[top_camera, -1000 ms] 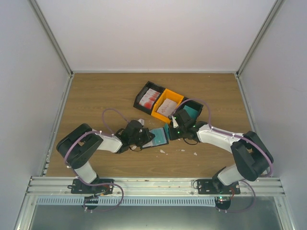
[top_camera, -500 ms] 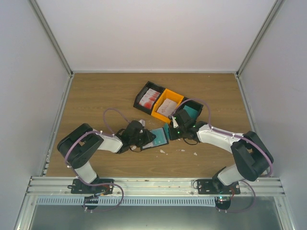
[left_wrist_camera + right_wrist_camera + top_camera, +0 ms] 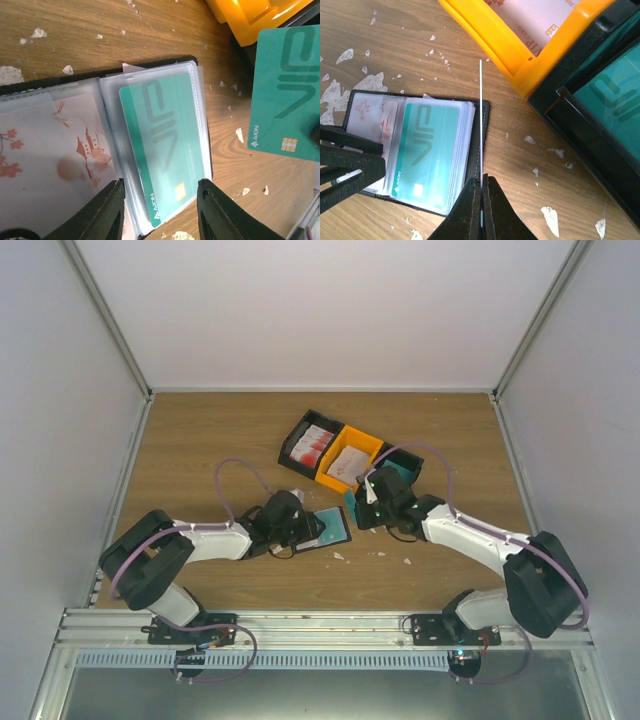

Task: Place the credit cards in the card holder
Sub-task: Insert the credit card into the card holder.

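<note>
Teal credit card pinched on edge in the right claw, beside the open card holder.
The claw's jaws are closed tight on the card's edge, just right of the holder, which lies flat on the table with a second teal card in its clear sleeve. The left claw stands partly open over the holder, gripping nothing. An orange tray sits just beyond.

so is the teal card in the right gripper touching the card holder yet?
Apart. The left wrist view shows a strip of table between the held teal card, pinched in the right gripper, and the card holder.
</note>
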Available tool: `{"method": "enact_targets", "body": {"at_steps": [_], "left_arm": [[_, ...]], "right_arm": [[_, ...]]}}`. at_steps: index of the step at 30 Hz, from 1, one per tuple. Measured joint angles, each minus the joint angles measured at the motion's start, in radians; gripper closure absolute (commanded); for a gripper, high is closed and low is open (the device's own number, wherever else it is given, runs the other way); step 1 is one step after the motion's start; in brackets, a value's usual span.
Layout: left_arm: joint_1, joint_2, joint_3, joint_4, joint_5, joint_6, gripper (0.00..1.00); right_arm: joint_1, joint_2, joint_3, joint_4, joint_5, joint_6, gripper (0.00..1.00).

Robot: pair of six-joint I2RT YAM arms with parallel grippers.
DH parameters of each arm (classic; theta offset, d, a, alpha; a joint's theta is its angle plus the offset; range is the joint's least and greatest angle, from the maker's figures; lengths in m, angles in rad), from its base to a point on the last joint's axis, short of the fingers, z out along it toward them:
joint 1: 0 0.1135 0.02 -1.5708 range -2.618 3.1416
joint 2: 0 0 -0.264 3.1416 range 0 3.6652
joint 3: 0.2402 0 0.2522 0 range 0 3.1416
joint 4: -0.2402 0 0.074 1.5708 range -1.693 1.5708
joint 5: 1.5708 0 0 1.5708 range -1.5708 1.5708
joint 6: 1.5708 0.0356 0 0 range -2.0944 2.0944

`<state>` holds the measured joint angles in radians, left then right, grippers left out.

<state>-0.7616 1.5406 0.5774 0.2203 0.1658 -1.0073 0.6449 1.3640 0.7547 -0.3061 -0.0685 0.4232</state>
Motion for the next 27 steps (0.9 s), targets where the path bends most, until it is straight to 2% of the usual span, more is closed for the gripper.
{"method": "enact_targets", "body": {"at_steps": [4,7,12,27], "left_arm": [[-0.002,0.005,0.027,-0.040,-0.003,0.029,0.83],[-0.002,0.035,0.069,-0.045,-0.001,0.050,0.90],[0.002,0.084,0.107,-0.044,0.025,0.089,0.95],[0.010,0.126,0.111,-0.074,0.029,0.111,0.96]], "right_arm": [[0.000,-0.017,-0.016,0.008,-0.012,0.000,0.99],[0.000,-0.024,-0.031,0.026,-0.030,0.003,1.00],[0.000,-0.027,-0.064,0.062,-0.053,0.026,0.99],[0.000,-0.051,-0.103,0.098,-0.072,0.046,1.00]]}}
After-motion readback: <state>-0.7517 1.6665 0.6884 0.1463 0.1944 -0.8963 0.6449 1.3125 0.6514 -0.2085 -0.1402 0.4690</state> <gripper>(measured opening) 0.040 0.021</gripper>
